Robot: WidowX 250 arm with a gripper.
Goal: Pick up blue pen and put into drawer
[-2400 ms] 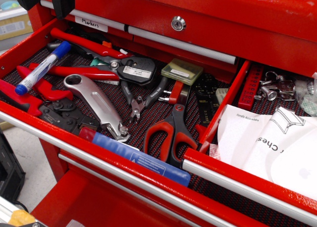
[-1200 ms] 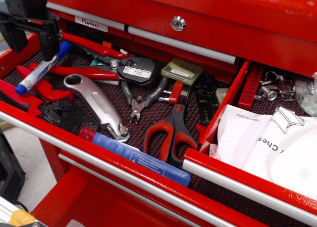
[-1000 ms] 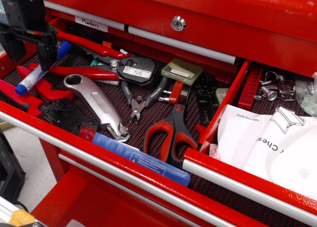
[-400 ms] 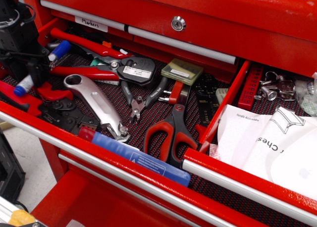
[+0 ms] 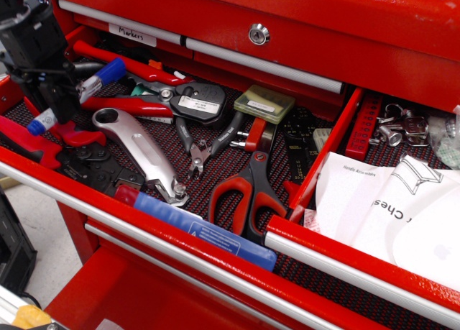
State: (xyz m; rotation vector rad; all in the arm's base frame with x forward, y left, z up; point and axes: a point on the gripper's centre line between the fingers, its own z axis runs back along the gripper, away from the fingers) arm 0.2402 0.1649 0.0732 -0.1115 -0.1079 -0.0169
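straddling blue pen (image 5: pixel 77 93) mid-barrel, tool (image 5: pixel 61 100), ends protruding

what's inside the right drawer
White papers over the dark mesh liner, small metal parts at the back, a red strip along the divider. Whatever lies beneath the papers is covered.

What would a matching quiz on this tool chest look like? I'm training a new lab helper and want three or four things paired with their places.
Things:
1. blue pen
2. scissors
3. white papers
4. keyhole

Places:
A. in the right-hand drawer, on its dark liner
B. on the closed drawer front above
C. at the far left, across the gripper jaws
D. near the front of the left drawer, handles toward the rail

Pairs: 1-C, 2-D, 3-A, 4-B
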